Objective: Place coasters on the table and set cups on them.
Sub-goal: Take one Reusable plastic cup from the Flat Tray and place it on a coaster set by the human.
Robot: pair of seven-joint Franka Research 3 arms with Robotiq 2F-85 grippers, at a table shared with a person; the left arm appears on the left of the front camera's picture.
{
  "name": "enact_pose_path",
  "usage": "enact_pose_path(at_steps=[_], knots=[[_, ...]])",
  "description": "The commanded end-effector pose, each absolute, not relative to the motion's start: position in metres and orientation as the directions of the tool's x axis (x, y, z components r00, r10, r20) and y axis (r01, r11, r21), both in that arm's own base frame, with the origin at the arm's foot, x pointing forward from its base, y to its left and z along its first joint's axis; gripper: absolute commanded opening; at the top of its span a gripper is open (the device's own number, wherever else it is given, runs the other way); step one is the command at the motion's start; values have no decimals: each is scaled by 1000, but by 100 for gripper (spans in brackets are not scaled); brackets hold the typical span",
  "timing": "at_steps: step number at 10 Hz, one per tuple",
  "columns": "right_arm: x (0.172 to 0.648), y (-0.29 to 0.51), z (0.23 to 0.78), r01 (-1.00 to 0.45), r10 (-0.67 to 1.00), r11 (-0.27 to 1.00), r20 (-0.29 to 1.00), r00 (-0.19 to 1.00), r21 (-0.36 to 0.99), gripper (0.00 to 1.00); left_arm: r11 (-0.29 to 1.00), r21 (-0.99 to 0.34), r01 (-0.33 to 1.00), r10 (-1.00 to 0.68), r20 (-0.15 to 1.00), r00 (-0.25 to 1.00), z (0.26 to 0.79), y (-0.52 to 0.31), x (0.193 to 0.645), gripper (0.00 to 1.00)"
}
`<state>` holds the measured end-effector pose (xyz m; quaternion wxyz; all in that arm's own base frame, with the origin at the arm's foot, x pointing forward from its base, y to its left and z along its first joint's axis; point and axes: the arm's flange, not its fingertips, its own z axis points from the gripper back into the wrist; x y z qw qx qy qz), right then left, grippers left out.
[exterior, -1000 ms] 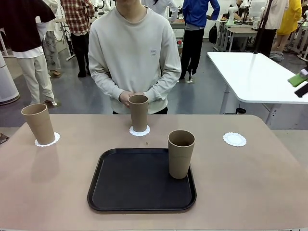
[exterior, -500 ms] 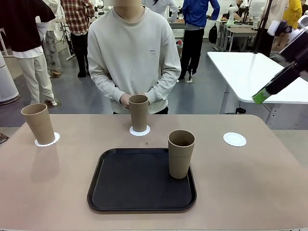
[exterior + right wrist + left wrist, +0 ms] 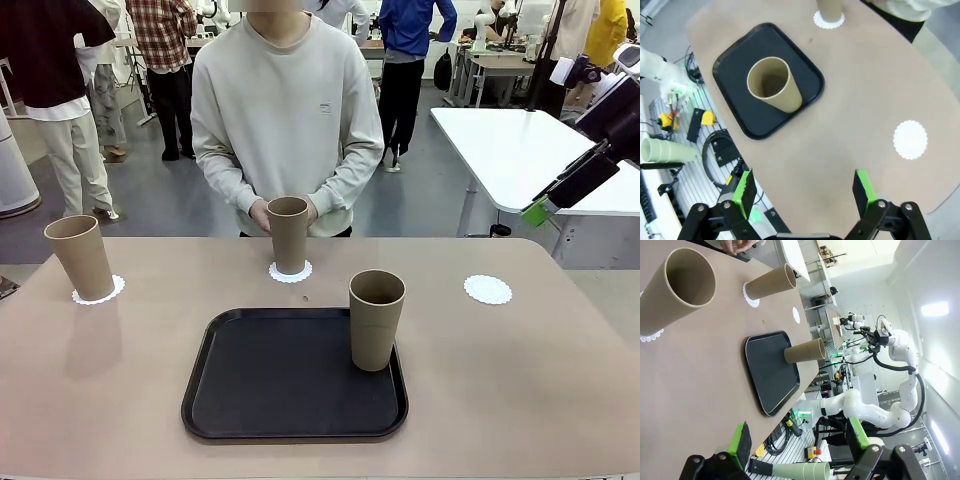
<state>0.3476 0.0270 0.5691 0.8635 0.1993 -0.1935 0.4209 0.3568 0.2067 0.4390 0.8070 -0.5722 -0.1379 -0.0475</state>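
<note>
Taking the black tray (image 3: 295,375) as the landmark, nearest the robot's edge of the tan table (image 3: 520,390), one brown cup (image 3: 376,320) stands upright inside the tray at its right side, toward the far right corner. Just beyond the tray's far edge, a second cup (image 3: 289,235) stands on a white coaster (image 3: 290,272), with the person's hands (image 3: 262,210) held close behind it. Far to the left of the tray, a third cup (image 3: 80,257) sits on another coaster (image 3: 98,291), leaning slightly in the front view. To the right of the tray, past its far right corner, a third coaster (image 3: 487,289) lies bare on the table.

The right gripper (image 3: 545,208) hangs high above the table's right end, well apart from the bare coaster and the cup in the tray. In its wrist view, the right gripper's (image 3: 805,192) green-padded fingers stand wide apart with nothing between them; the cup in the tray lies below and ahead to one side, the bare coaster to the other.

The left gripper (image 3: 797,440) is also spread wide and holds nothing, raised well clear of the tray and all three cups.
</note>
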Motion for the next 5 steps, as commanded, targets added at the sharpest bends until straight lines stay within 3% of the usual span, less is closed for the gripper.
enact_pose_path(at_steps=[1, 4, 5], knots=[[340, 25, 546, -932, 745, 361, 589, 312, 37, 100, 338, -910, 241, 91, 286, 954, 439, 207, 356, 100], [368, 23, 508, -989, 615, 122, 788, 7, -86, 100, 338, -910, 241, 91, 286, 954, 439, 207, 356, 100], [376, 24, 496, -990, 515, 128, 857, 18, -56, 100, 338, -910, 241, 91, 286, 954, 439, 207, 356, 100]])
